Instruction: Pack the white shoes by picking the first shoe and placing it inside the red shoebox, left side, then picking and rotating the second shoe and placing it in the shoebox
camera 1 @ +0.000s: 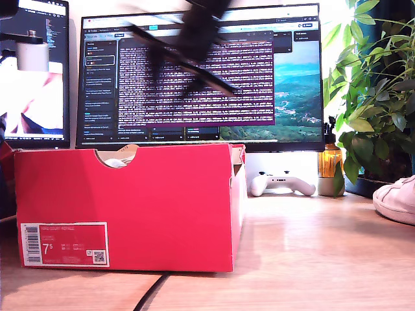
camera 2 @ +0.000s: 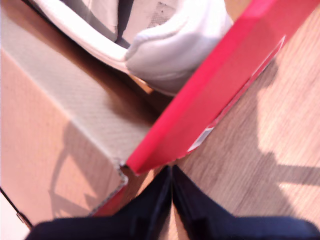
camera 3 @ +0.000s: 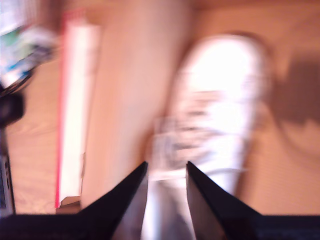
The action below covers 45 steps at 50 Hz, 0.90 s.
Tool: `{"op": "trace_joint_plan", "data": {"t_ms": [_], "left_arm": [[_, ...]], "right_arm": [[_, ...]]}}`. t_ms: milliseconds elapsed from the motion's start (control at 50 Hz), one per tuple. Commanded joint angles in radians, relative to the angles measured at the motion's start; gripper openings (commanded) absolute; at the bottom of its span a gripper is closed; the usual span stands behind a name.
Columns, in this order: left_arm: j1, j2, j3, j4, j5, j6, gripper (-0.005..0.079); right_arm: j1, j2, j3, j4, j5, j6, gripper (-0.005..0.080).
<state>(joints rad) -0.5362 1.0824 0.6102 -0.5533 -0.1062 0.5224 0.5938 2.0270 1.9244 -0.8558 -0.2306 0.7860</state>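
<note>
1. Wooden desk [camera 1: 311,259] underneath everything, with a big monitor [camera 1: 201,78] full of terminal text behind, a leafy plant [camera 1: 376,97] on the exterior view's right, and a white game controller [camera 1: 282,183] parked under the screen.
2. Front and centre on the exterior view's left sits the red shoebox [camera 1: 130,207], open-topped, barcode label [camera 1: 63,244] facing the camera and reading 7.5.
3. One of the white shoes [camera 2: 170,45] is already inside the box; my first wrist view shows its rounded white end lying against the inner face of the red wall, just beyond my fingertips.
4. My first gripper [camera 2: 171,172] has its two dark fingers pressed together, nothing between them, tips right at the box's corner edge where the red wall meets the cardboard flap.
5. A blurred dark arm [camera 1: 194,39] streaks across the monitor in the exterior view; I cannot tell which arm it is.
6. The second white shoe [camera 3: 215,115] lies on the desk, laces up, blurred, straight ahead of my second gripper [camera 3: 166,170].
7. Those fingers are spread apart, and the near end of the shoe shows in the gap between them; whether they touch it, I cannot tell.
8. In the exterior view that shoe's end [camera 1: 397,199] pokes in at the right edge, well apart from the box.
</note>
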Motion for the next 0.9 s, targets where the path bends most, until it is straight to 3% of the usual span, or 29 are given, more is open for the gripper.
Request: {"op": "trace_joint_plan", "data": {"t_ms": [0,100,220,320,480,620,720,880], "left_arm": [[-0.003,0.004,0.005,0.003,0.002,-0.009,-0.0019],[-0.003,0.004,0.005,0.003,0.002,-0.009,-0.0019],[-0.003,0.004,0.005,0.003,0.002,-0.009,-0.0019],[-0.003,0.004,0.005,0.003,0.002,-0.009,-0.0019],[-0.003,0.004,0.005,0.003,0.002,-0.009,-0.0019],[-0.003,0.004,0.005,0.003,0.002,-0.01,-0.0019],[-0.003,0.004,0.005,0.003,0.002,-0.009,-0.0019],[-0.003,0.004,0.005,0.003,0.002,-0.009,-0.0019]], "right_arm": [[-0.015,-0.015,0.003,-0.054,-0.014,0.005,0.0215],[-0.047,-0.024,0.003,-0.183,0.042,0.077,0.0215],[-0.066,-0.036,0.003,-0.364,0.214,0.171,0.0215],[-0.075,-0.045,0.003,-0.499,0.301,0.272,0.0215],[-0.081,-0.071,0.002,-0.51,0.377,0.325,0.0225],[-0.091,-0.102,0.002,-0.511,0.442,0.379,0.0337],[-0.114,-0.123,0.002,-0.513,0.443,0.391,0.0414],[-0.14,-0.167,-0.019,-0.515,0.451,0.451,0.0428]]}}
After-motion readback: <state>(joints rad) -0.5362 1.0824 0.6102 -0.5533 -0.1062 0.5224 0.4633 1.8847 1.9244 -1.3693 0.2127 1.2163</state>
